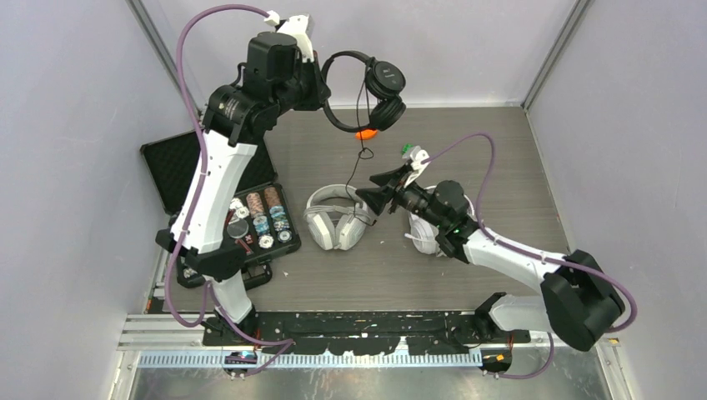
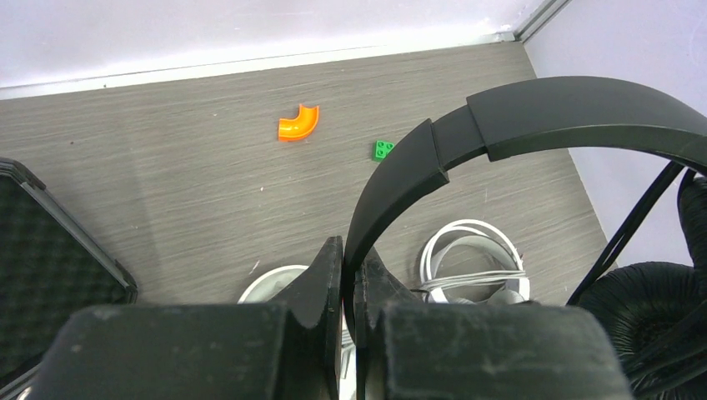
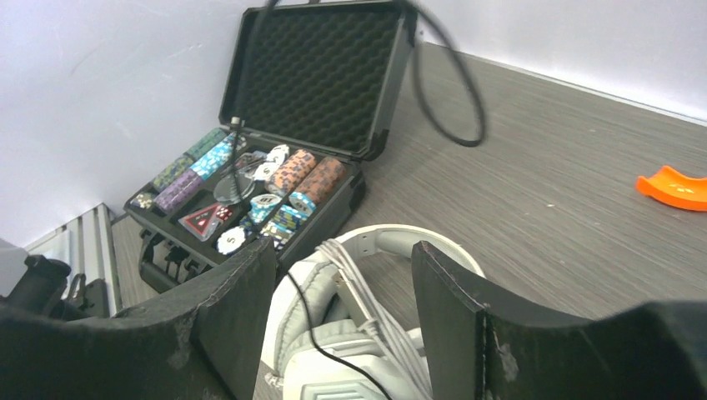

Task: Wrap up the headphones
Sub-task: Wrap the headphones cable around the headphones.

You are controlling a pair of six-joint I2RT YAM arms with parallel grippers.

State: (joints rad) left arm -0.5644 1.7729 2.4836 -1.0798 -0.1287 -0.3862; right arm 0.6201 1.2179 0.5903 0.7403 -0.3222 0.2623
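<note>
My left gripper [image 2: 350, 267] is shut on the headband of the black headphones [image 2: 534, 108] and holds them high at the back [image 1: 367, 92]. Their black cable [image 1: 357, 171] hangs down and passes loosely between the fingers of my right gripper [image 1: 369, 190]. That gripper [image 3: 342, 258] stands part open well above a white headset [image 3: 350, 333] lying on the table [image 1: 336, 218], its white cable wound round it. The black cable [image 3: 333, 333] crosses the white ear cup. A second white headset [image 1: 423, 237] lies partly hidden under my right arm.
An open black case [image 1: 179, 171] with poker chips [image 3: 292, 179] sits at the left. An orange curved piece [image 2: 298, 123] and a small green brick [image 2: 383, 149] lie near the back wall. Walls close in the table on three sides.
</note>
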